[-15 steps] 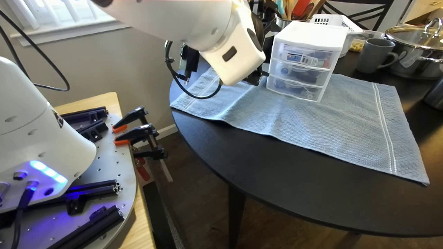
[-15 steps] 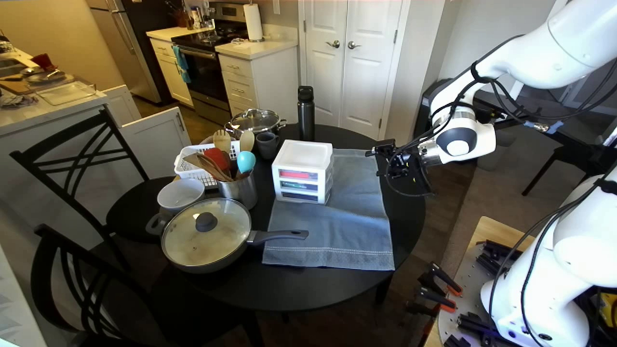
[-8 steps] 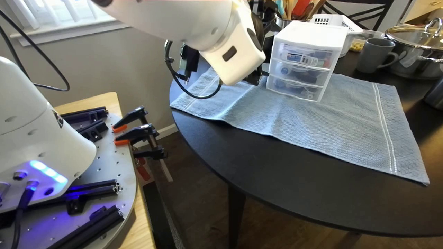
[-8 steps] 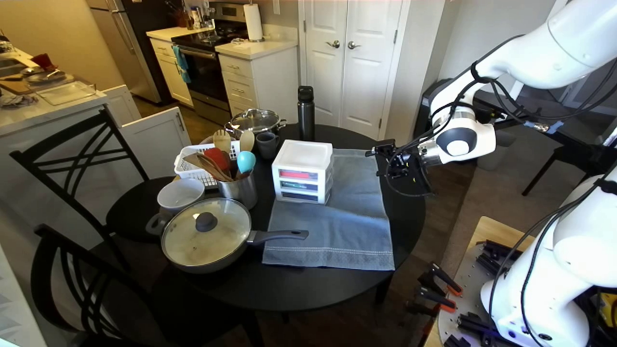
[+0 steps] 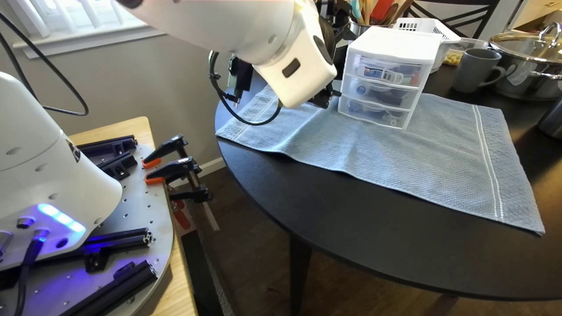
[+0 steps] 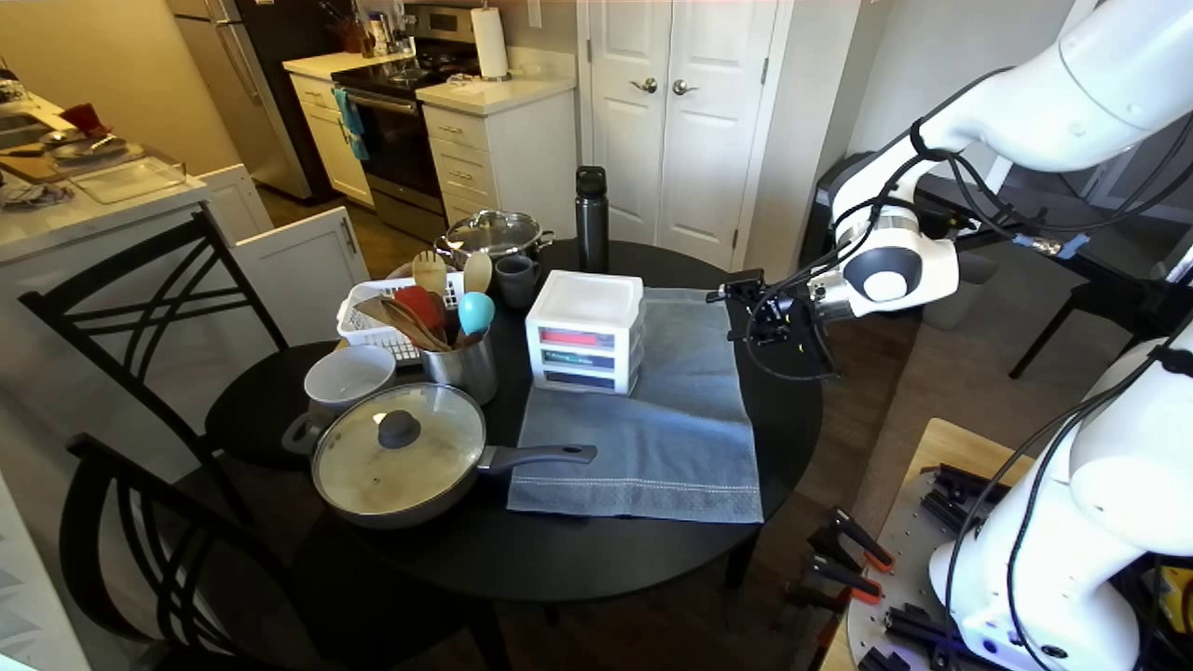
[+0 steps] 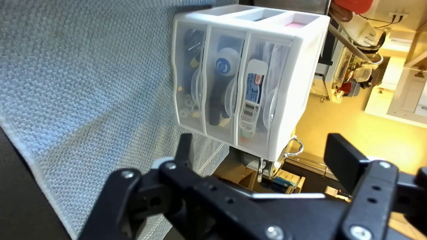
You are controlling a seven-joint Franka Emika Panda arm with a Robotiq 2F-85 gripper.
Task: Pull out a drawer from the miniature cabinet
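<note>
Black table (image 5: 373, 228) carries the miniature cabinet (image 5: 386, 79) on a towel (image 5: 395, 162); its bottom drawer (image 7: 187, 75), pushed in, looks light (likely slick too: pinch the curved lip (image 7: 197, 88)). The end effector (image 7: 262, 155) is spread, empty.

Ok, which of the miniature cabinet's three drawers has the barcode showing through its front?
The top drawer, directly under the white top of the miniature cabinet: the barcode shows only there, not in the middle drawer or bottom drawer.

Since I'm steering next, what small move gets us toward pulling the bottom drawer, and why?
Probably lower the pincer slightly: it stands open, and in the sideways wrist view its gap lines up nearer the top drawer than the bottom drawer, which is closed.
</note>
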